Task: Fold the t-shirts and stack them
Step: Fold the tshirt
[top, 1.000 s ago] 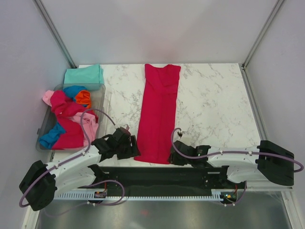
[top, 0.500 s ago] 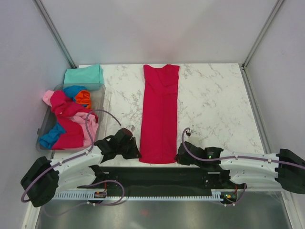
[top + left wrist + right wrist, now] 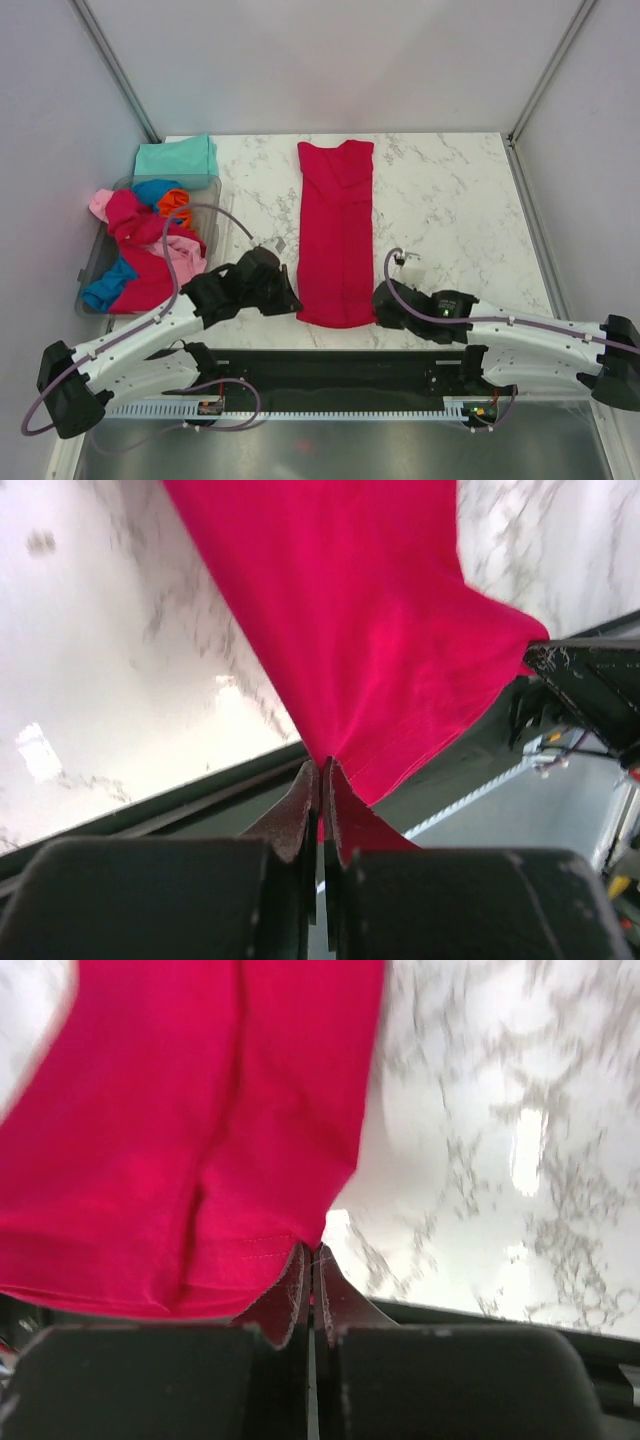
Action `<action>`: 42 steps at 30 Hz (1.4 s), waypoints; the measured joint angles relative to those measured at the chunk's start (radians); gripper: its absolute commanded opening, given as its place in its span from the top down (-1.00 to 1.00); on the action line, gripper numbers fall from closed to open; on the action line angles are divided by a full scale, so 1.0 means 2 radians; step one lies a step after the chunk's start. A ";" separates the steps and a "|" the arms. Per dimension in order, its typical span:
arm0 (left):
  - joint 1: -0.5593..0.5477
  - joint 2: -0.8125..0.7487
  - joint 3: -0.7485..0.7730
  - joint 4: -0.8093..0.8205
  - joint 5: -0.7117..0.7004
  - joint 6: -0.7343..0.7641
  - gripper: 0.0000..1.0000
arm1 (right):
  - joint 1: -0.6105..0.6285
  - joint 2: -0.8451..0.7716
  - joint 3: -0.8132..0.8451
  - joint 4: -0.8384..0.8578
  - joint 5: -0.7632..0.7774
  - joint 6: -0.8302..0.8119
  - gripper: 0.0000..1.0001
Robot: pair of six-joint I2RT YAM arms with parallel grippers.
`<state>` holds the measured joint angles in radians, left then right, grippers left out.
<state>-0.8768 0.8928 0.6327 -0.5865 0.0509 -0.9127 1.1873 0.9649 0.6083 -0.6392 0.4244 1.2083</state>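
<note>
Both were open a second ago, now the left gripper [image 3: 322, 768] and right gripper [image 3: 310, 1252] are clamped on the near corners of the red shirt [image 3: 337, 230], hem pulled inward.

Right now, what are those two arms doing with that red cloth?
Two robot arms are folding laundry. The left gripper and right gripper are each pinched shut on a near corner of the crimson t-shirt, which lies as a narrow strip on the table. A mint t-shirt sits folded at the back left; other crumpled shirts fill the clear bin.
</note>
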 measured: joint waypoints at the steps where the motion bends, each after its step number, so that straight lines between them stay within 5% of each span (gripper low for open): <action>1: 0.006 0.015 0.027 -0.012 -0.005 0.007 0.96 | -0.011 0.016 0.026 -0.008 0.006 -0.012 1.00; 17: 0.180 0.352 0.327 -0.042 0.014 0.137 0.96 | -0.263 0.277 0.298 0.025 -0.001 -0.266 1.00; 35: 0.265 0.597 0.578 -0.074 0.080 0.210 0.93 | -0.358 0.467 0.445 0.057 -0.082 -0.351 1.00; 37: 0.270 0.619 0.595 -0.079 0.086 0.212 0.75 | -0.364 0.486 0.457 0.058 -0.090 -0.354 0.77; 39: 0.275 0.641 0.612 -0.090 0.095 0.214 0.48 | -0.371 0.508 0.473 0.060 -0.099 -0.352 0.09; 41: 0.281 0.669 0.639 -0.102 0.101 0.215 0.30 | -0.381 0.533 0.497 0.056 -0.109 -0.358 -0.38; 42: 0.285 0.688 0.667 -0.115 0.108 0.216 0.12 | -0.387 0.546 0.515 0.050 -0.115 -0.361 -0.46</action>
<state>-0.3065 2.2692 1.9671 -0.8165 0.2668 -0.4812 0.4126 2.0567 1.6375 -0.5396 0.1951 0.4858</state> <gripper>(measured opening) 0.312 0.636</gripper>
